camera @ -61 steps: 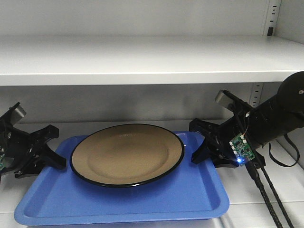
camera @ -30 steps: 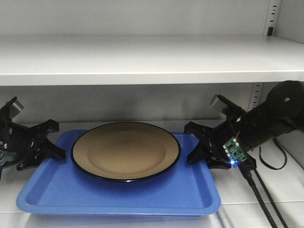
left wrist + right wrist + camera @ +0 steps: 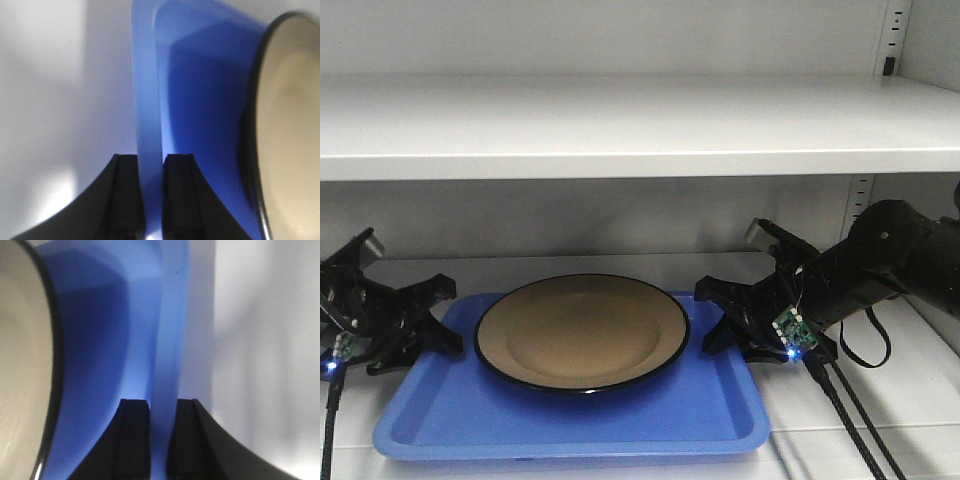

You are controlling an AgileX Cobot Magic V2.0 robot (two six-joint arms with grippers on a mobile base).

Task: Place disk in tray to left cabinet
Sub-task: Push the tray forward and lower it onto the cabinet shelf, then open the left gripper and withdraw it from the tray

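Both grippers, left gripper (image 3: 150,192) and right gripper (image 3: 162,437), pinch the tray (image 3: 570,420) by its thin end rims; the disk (image 3: 582,332) lies centred in it, on the left cabinet (image 3: 620,125) lower shelf. Your risk: uneven release tilts the smooth plastic, and the glossy black-rimmed plate slides

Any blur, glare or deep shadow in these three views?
Front view: sharp; soft glare on the plate, shelf underside in shadow. Left wrist view: everything soft, the tray rim blurred, bright patch at lower left. Right wrist view: same softness, the plate edge smeared, dark shadow inside the tray beside the plate.
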